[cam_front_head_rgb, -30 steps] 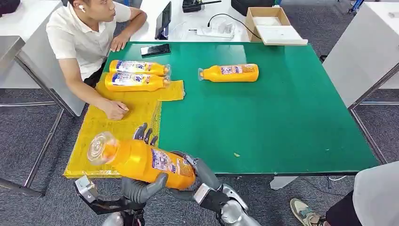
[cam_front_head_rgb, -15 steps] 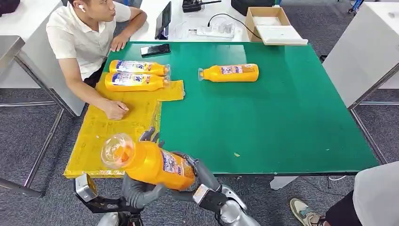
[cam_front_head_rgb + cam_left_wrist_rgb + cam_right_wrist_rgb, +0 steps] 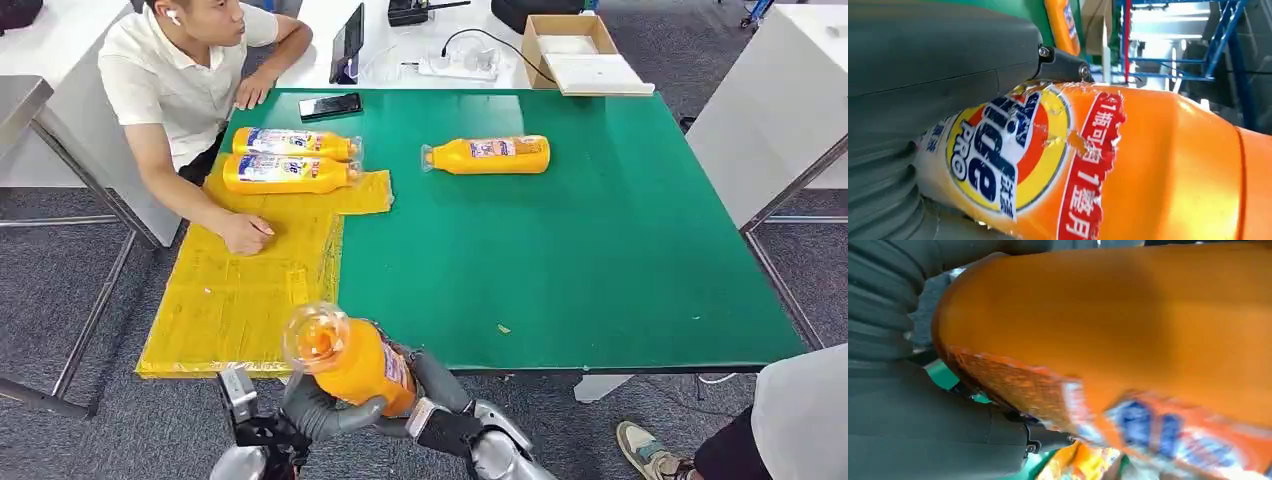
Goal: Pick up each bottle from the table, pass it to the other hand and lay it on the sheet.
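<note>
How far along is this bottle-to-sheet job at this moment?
Two bottles already lie side by side on the yellow sheet. A third bottle is in hand at the table's near edge, with both the left hand and the right hand on it, so the handover looks under way. One bottle on the green mat is left untouched.

Glossy plastic bottle [image 3: 352, 362] w/ torn paper label; matt green table [image 3: 580, 250].

left hand [image 3: 318, 408] — grey ribbed cover, thick thumb | right hand [image 3: 432, 378] — grey | forearms silver, screws on dark finger links
</note>
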